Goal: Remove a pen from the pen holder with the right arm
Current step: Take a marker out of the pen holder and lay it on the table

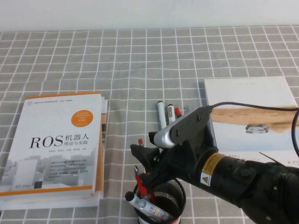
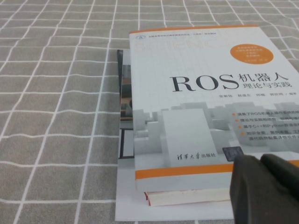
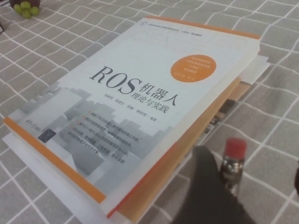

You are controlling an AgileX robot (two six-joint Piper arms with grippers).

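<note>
A black mesh pen holder (image 1: 169,195) stands at the table's near edge. It holds a red-capped pen (image 1: 140,141) that sticks up, and a white marker (image 1: 148,208) that leans out. My right gripper (image 1: 145,150) hangs just above the holder and is open. In the right wrist view the red-capped pen (image 3: 235,157) stands between the fingers of my right gripper (image 3: 250,164). It sits close against one dark finger (image 3: 210,186), with a gap to the other. My left gripper (image 2: 262,181) shows only in its wrist view, shut and empty, over a corner of the ROS book (image 2: 205,107).
The ROS book (image 1: 56,144) lies on a stack left of the holder. A white booklet (image 1: 252,116) lies at the right, under my right arm. Three markers (image 1: 168,113) lie on the checked cloth behind the holder. A small green bunch (image 3: 25,7) sits far off.
</note>
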